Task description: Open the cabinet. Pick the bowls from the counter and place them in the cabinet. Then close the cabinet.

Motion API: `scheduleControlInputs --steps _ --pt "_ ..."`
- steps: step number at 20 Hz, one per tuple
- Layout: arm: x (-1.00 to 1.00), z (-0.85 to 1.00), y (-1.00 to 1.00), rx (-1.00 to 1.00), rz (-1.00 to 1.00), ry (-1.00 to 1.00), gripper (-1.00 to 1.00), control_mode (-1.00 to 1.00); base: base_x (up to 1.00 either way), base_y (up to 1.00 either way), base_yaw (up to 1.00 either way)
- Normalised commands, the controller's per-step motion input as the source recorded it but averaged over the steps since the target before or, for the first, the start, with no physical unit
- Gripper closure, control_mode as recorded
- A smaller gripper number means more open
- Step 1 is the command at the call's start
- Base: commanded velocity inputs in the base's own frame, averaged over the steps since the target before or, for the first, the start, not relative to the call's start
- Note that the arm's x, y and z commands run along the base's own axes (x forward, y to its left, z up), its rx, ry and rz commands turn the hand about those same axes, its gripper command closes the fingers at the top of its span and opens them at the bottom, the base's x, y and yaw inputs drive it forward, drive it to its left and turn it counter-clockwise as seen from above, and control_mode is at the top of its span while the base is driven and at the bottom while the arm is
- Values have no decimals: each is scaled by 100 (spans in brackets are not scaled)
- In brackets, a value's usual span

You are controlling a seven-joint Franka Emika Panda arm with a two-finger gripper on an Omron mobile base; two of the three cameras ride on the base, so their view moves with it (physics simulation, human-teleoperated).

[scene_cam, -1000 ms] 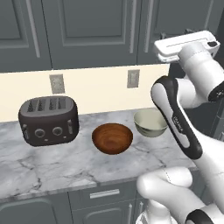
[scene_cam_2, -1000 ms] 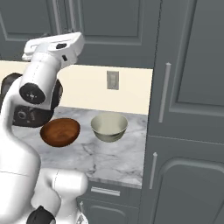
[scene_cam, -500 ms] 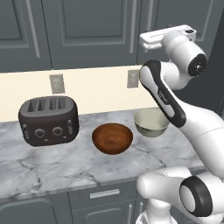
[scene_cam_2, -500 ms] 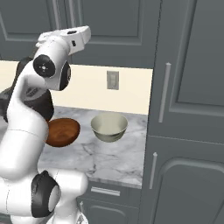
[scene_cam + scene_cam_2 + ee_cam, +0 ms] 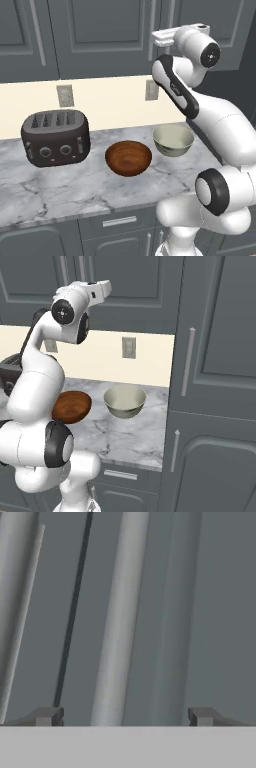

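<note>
Grey cabinet [image 5: 100, 35] doors are shut, so the tool [image 5: 122, 717], jaws apart around the handle [image 5: 120, 622], should centre on it before clamping and pulling.

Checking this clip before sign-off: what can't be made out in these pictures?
- Cabinet inside: doors shut in both base views.
- Gripper touching the handle? Hand view is blurred and shows the fingertips and the handle.
- Brown bowl: partly behind the arm in the right base view.
- Toaster dials: too small to read.
</note>
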Motion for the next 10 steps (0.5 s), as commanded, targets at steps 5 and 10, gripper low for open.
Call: scheduleControlInputs --steps 5,10 --pt "90 -1 0 0 0 9 -100 -100 0 0 0" --pt "81 -9 0 0 0 5 100 -100 0 0 0"
